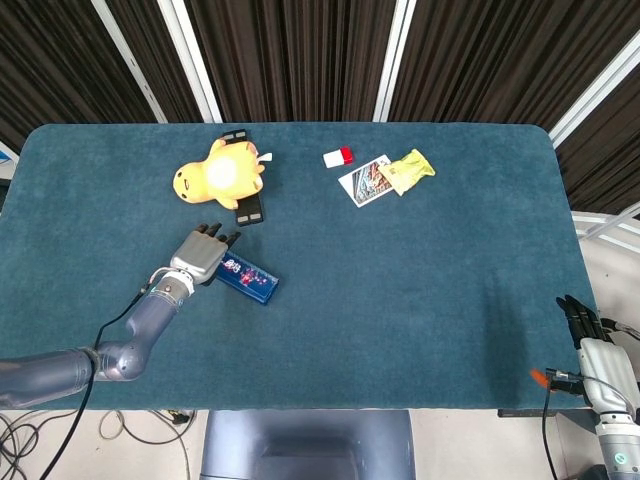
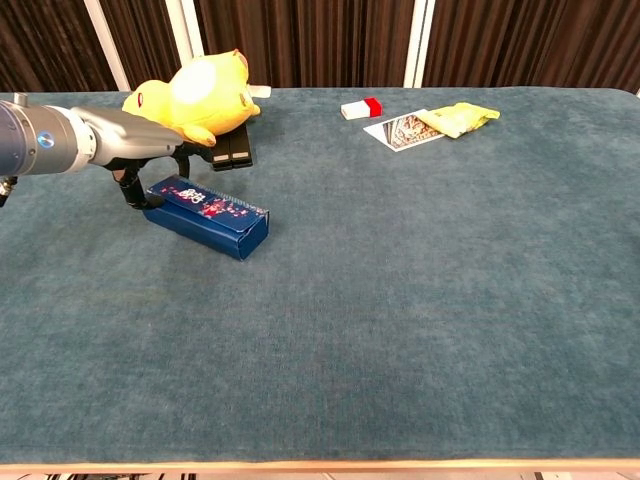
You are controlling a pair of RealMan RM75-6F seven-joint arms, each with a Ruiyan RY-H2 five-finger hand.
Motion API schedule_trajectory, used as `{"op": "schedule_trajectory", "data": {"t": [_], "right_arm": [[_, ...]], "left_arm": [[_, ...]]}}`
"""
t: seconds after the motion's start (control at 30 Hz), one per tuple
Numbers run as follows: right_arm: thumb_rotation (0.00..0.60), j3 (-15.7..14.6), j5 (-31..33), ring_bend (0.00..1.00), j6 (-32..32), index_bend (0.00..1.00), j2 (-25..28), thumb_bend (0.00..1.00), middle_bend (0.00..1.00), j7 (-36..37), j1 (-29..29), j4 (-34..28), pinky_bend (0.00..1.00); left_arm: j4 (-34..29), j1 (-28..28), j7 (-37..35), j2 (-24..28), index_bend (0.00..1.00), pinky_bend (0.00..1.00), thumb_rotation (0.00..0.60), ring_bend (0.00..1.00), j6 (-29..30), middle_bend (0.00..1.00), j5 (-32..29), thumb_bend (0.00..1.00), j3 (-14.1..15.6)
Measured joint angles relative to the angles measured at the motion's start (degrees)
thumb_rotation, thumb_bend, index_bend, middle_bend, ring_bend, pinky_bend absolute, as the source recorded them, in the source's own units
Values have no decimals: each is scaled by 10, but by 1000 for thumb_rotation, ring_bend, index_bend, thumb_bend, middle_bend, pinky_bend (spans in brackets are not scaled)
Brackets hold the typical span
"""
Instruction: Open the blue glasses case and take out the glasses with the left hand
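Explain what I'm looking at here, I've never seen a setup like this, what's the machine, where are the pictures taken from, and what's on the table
This is a two-armed robot at a table covered in teal cloth. Each arm ends in a mechanical hand shaped like a person's. A human steers it remotely.

One picture is from a camera on the robot's head, looking down. The other is from its chest, looking across the surface.

The left hand is at one end of the blue glasses case, which is shut. The hand touches it; I cannot tell whether it grips it. The right hand hangs off the table's edge, holding nothing.

Also on the table: a yellow plush toy, a flat black object beside it, a small red and white box, a picture card, and a crumpled yellow packet.
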Motion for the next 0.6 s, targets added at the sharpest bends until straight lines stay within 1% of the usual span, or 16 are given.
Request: {"op": "schedule_trajectory", "data": {"t": [0.37, 0.47, 0.6], "right_arm": [[600, 0, 3, 0, -2, 0, 1, 137, 0, 0, 0, -2, 199], [600, 0, 4, 0, -3, 0, 1, 137, 0, 1, 0, -3, 199], [600, 0, 4, 0, -4, 0, 2, 137, 0, 2, 1, -4, 199]], "left_arm": [[29, -8, -12, -29, 70, 142, 600, 0, 15, 248, 6, 440, -3], [37, -12, -15, -38, 64, 142, 600, 0, 20, 224, 9, 440, -6], [52, -15, -16, -54, 28, 139, 600, 0, 30, 156, 12, 424, -11]]}}
